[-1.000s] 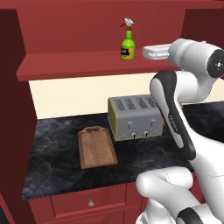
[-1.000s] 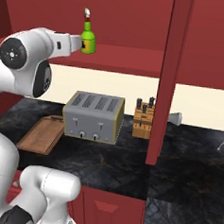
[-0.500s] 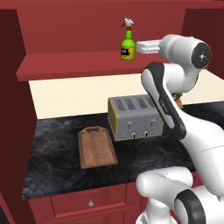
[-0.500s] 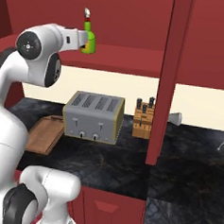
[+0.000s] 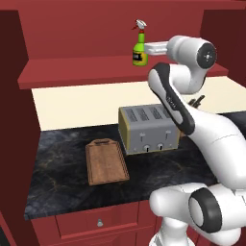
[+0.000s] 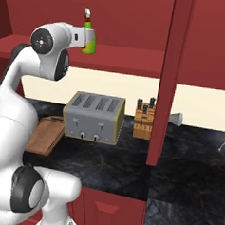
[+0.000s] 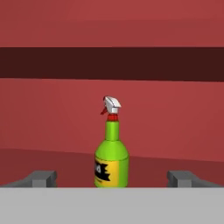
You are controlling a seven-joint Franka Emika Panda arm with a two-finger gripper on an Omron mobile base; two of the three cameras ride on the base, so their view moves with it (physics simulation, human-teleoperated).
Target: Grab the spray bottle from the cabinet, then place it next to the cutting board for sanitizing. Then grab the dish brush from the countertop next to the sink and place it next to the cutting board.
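Note:
The green spray bottle (image 5: 140, 52) (image 7: 112, 164) stands upright on the red shelf of the cabinet (image 5: 72, 73). My gripper (image 5: 150, 48) (image 6: 87, 36) is level with it, just to its right in the left base view. In the hand view the bottle is centred ahead of the gripper (image 7: 112, 179), which is open; its fingertips (image 7: 41, 178) stand wide on either side and do not touch it. The cutting board (image 5: 106, 162) (image 6: 43, 136) lies flat on the black countertop (image 5: 57, 163) below. The dish brush and the sink are out of view.
A silver toaster (image 5: 149, 129) (image 6: 94, 117) stands right of the board. A wooden knife block (image 6: 144, 121) is further right, beside the cabinet's red post (image 6: 169, 80). Red drawers (image 5: 99, 222) run under the counter edge.
The arm has swung the hand in toward the spray bottle, ending close beside it. The bottle has not moved and the jaws stayed open.

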